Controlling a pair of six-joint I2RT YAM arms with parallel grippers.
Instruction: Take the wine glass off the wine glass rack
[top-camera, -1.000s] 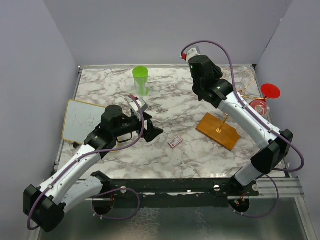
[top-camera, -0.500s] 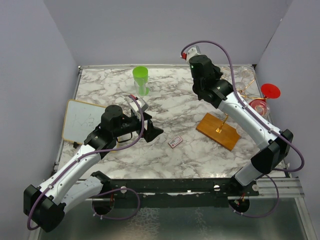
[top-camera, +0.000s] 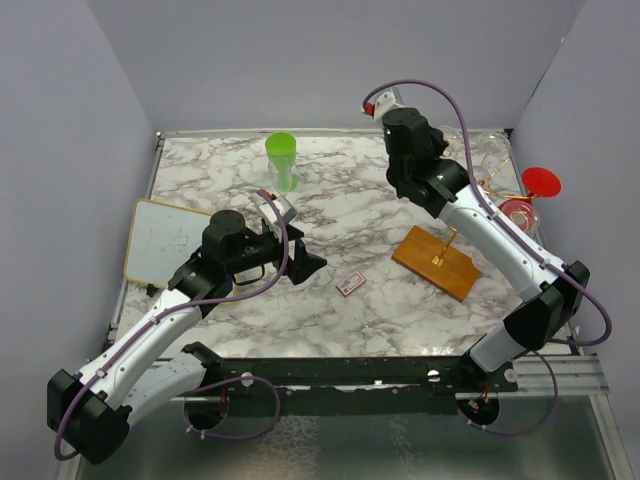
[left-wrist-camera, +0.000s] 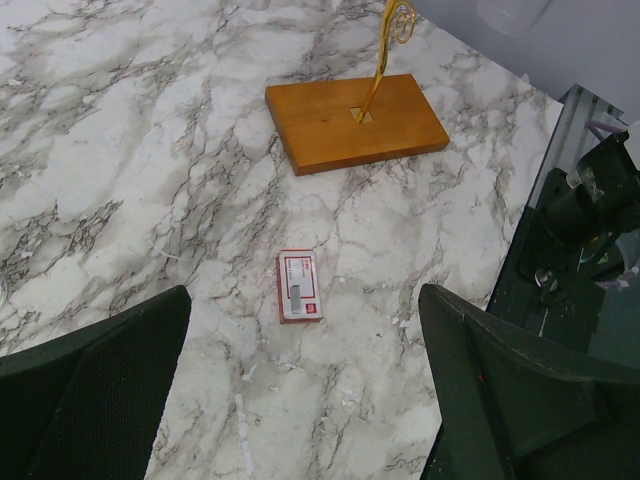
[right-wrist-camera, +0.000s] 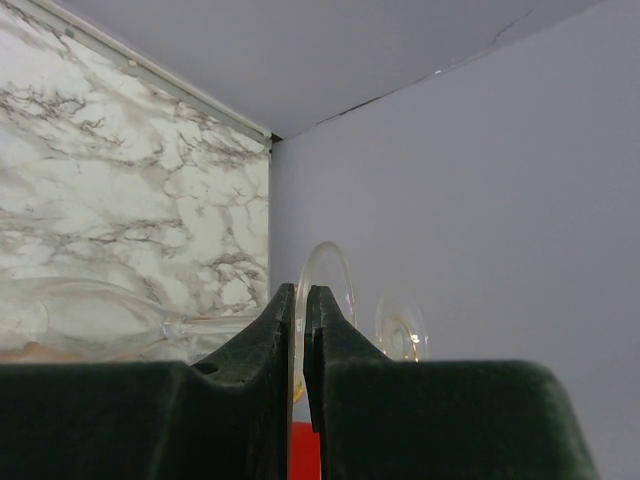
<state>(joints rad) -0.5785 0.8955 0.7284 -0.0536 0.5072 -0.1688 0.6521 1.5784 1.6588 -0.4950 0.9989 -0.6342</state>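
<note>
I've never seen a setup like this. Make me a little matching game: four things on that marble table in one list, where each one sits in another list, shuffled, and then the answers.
Things
1. green cup
2. whiteboard
3. small red and white card
4. wooden base of the wine glass rack

Places on the table
A. at the left edge
B. at the far side, near the back wall
C. on the right half
D. near the middle, towards the front

Pairs: 1-B, 2-A, 3-D, 4-C
</note>
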